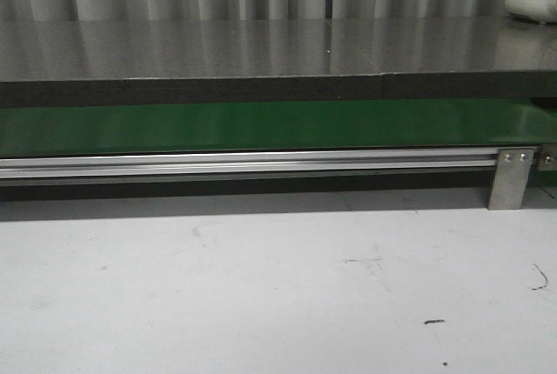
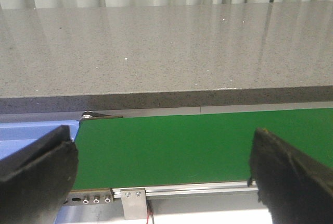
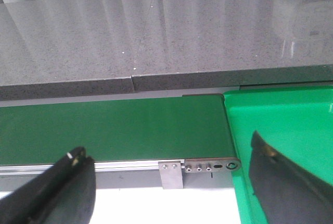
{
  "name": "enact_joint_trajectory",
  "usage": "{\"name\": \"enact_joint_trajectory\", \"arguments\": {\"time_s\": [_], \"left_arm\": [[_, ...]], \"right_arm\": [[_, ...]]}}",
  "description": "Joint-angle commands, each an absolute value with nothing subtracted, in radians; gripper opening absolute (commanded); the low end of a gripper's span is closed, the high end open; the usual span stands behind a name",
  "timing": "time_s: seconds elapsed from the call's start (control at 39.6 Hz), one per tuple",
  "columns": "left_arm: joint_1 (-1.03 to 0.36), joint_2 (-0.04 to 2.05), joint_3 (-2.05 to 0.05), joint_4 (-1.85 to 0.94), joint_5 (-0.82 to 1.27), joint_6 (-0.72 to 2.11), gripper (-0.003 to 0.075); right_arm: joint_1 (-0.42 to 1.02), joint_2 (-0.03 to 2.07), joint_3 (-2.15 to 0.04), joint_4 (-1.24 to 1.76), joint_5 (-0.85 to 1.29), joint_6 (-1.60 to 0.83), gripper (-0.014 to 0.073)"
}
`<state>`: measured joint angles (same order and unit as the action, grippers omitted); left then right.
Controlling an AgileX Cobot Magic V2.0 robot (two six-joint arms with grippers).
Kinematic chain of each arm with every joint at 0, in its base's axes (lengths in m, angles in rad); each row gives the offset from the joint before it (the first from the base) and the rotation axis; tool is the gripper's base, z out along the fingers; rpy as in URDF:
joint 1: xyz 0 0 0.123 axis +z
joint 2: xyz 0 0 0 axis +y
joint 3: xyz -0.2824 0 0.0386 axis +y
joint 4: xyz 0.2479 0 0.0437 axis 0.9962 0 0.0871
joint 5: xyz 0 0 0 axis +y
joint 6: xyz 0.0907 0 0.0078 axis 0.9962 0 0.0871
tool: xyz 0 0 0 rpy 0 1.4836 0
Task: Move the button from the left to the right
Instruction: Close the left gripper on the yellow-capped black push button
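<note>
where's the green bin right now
In the right wrist view the green bin sits at the conveyor belt's right end, below the grey countertop.

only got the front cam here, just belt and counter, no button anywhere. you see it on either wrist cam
Observer: No button shows in either wrist view. The left gripper has its jaws wide apart with nothing between them.
Operator: whats at the belts left end
Observer: A blue tray sits against the left end of the green belt; only a corner of it shows.
Operator: and the right end
Observer: A green bin sits at the belt's right end.
</note>
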<state>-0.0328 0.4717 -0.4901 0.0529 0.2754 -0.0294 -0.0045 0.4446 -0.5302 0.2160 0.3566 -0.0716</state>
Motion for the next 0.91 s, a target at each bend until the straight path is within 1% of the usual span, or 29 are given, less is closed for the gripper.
{"name": "enact_joint_trajectory", "arguments": {"time_s": [0.0, 0.33, 0.43, 0.56, 0.68, 0.88], "left_arm": [[-0.036, 0.482, -0.529, 0.053, 0.203, -0.033, 0.065], [-0.036, 0.484, -0.529, 0.053, 0.207, -0.033, 0.065], [-0.023, 0.529, -0.565, 0.058, 0.207, -0.033, 0.065], [0.058, 0.66, -0.673, 0.072, 0.205, -0.033, 0.065], [0.166, 0.847, -0.815, 0.072, 0.205, -0.033, 0.065], [0.291, 1.123, -0.998, 0.084, 0.266, -0.033, 0.065]], "right_arm": [[-0.001, 0.457, -0.567, 0.209, 0.272, -0.078, 0.0645], [-0.001, 0.457, -0.567, 0.209, 0.274, -0.078, 0.0645], [-0.001, 0.457, -0.567, 0.209, 0.274, -0.078, 0.0645], [-0.001, 0.457, -0.567, 0.209, 0.274, -0.078, 0.0645], [-0.001, 0.457, -0.567, 0.209, 0.274, -0.078, 0.0645], [-0.001, 0.457, -0.567, 0.209, 0.274, -0.078, 0.0645]]}}
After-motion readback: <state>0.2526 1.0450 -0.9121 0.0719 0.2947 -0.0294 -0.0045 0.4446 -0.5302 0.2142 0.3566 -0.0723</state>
